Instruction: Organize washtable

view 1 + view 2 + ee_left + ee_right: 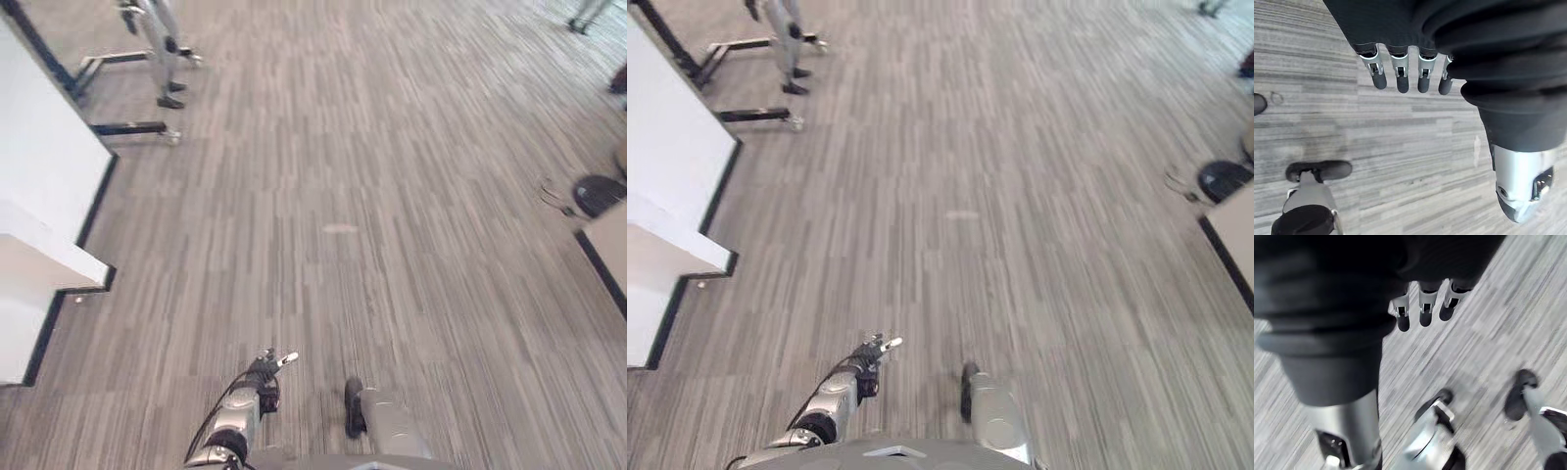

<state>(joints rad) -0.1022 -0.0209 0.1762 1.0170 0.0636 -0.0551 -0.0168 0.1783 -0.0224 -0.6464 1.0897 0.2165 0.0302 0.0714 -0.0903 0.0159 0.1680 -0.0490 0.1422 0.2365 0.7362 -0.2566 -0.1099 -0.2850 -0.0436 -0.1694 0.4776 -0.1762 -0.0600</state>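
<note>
Left wrist view showed the left hand hanging above the striped grey carpet, its fingers straight and relaxed, the thumb apart from them, nothing held. Right wrist view showed the right hand over the same carpet, fingers straight and loose, thumb apart, also empty.

From the head, open carpet lay ahead. At the left edge stood a white black-edged surface; whether it was the washtable could not be told, and both hands were well apart from it. Beyond it, at the far left, a black wheeled frame stood with a pair of grey legs in it. At the right edge lay a dark round object near a pale dark-edged corner.
</note>
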